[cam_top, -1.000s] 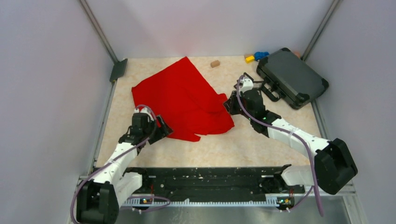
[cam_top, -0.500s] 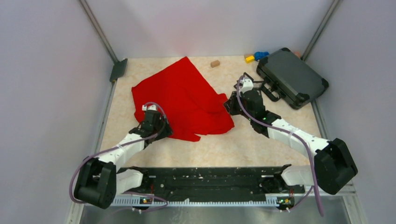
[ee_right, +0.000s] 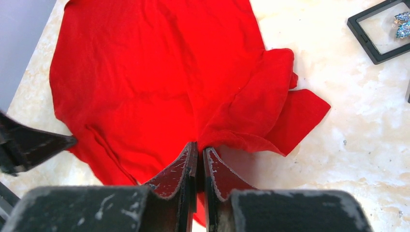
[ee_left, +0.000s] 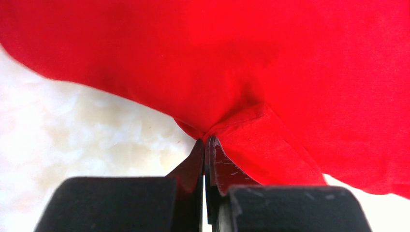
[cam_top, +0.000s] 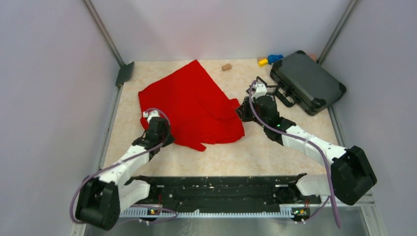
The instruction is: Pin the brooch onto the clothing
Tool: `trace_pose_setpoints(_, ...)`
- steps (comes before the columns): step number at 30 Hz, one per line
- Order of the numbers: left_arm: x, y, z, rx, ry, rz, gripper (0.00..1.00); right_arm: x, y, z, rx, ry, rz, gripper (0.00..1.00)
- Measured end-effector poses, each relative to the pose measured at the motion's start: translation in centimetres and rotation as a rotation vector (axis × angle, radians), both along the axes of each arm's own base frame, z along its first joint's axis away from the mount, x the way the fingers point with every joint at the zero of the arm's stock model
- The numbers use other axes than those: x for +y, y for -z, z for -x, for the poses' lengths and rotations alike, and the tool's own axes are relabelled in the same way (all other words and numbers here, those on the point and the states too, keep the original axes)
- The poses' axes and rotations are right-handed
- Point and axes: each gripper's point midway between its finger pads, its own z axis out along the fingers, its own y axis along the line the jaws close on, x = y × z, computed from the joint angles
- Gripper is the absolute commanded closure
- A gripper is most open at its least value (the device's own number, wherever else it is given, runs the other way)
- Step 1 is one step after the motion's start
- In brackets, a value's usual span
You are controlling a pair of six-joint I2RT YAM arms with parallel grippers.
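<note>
Case [cam_top: 306,82] (black) lies right of clothing [cam_top: 194,105], blocks [cam_top: 274,58] behind it.

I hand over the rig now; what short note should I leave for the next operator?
Left hand: shut on the near left edge of the clothing.
Right hand: shut on its right edge.
The brooch is apparently the glittering piece in the black frame, right of the clothing, untouched.
Done: both grips on the fabric.
To do: spread the clothing, fetch the brooch, pin it.
</note>
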Motion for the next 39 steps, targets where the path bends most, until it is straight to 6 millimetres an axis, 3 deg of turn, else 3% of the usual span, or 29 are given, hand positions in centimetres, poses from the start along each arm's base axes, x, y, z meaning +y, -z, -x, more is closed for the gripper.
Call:
trace_pose_setpoints(5, 1.9, -5.0, 0.6, -0.142, -0.074, 0.027, 1.00, -0.3, 0.1, -0.2, -0.006, 0.015, 0.014, 0.95)
trace_pose_setpoints(10, 2.9, -7.5, 2.6, -0.158, -0.110, 0.046, 1.00, -1.1, 0.7, -0.6, 0.001, 0.060, 0.042, 0.98)
trace_pose_setpoints(15, 3.4, -9.8, 4.9, -0.145, -0.129, 0.056, 1.00, -2.0, 3.0, -0.9, 0.048, 0.104, 0.104, 1.00)
trace_pose_setpoints(20, 4.3, -13.5, 6.6, -0.178, -0.152, 0.055, 1.00, -2.5, 4.7, -1.4, 0.086, 0.135, 0.153, 1.00)
trace_pose_setpoints(25, 5.8, -17.0, 8.6, -0.210, -0.201, 0.024, 1.00, -2.5, 5.0, -2.3, 0.093, 0.158, 0.171, 1.00)
trace_pose_setpoints(34, 9.0, -19.6, 12.8, -0.218, -0.297, -0.053, 0.98, -2.3, 6.1, -3.1, 0.116, 0.169, 0.197, 1.00)
trace_pose_setpoints(37, 10.0, -20.4, 14.0, -0.234, -0.328, -0.074, 0.61, -2.1, 6.2, -3.4, 0.118, 0.167, 0.202, 0.99)
trace_pose_setpoints(39, 10.4, -21.1, 14.4, -0.254, -0.338, -0.085, 0.39, -2.0, 6.2, -3.4, 0.117, 0.160, 0.203, 0.88)
